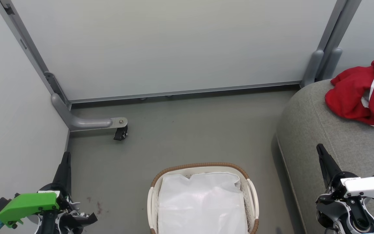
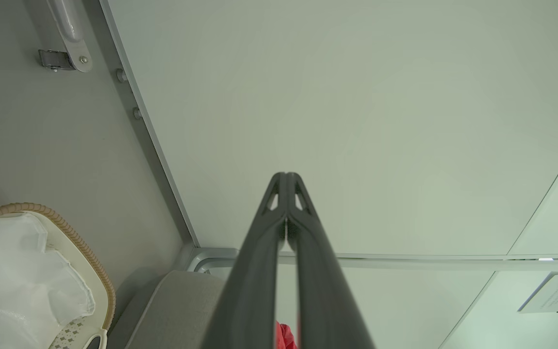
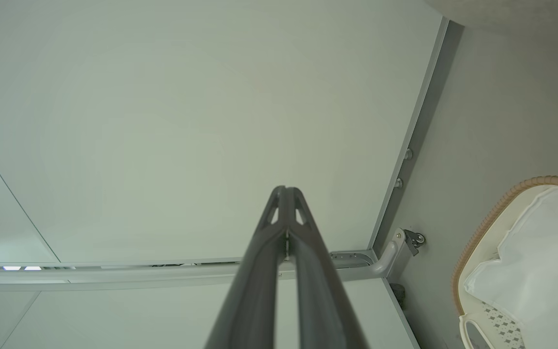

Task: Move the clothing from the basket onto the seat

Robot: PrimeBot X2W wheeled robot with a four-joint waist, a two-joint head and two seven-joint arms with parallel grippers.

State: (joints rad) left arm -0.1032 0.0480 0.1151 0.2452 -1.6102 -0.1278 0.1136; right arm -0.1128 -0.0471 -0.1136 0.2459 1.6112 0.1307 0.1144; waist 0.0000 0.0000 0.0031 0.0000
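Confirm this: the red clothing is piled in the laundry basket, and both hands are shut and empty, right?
Not quite. The red clothing lies on the grey sofa, not in the laundry basket, where the head view shows a white liner. The left hand and right hand are indeed shut and empty.

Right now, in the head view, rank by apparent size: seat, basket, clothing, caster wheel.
1. seat
2. basket
3. clothing
4. caster wheel
The basket and clothing are both cropped by the frame edges, so their order is unsure.
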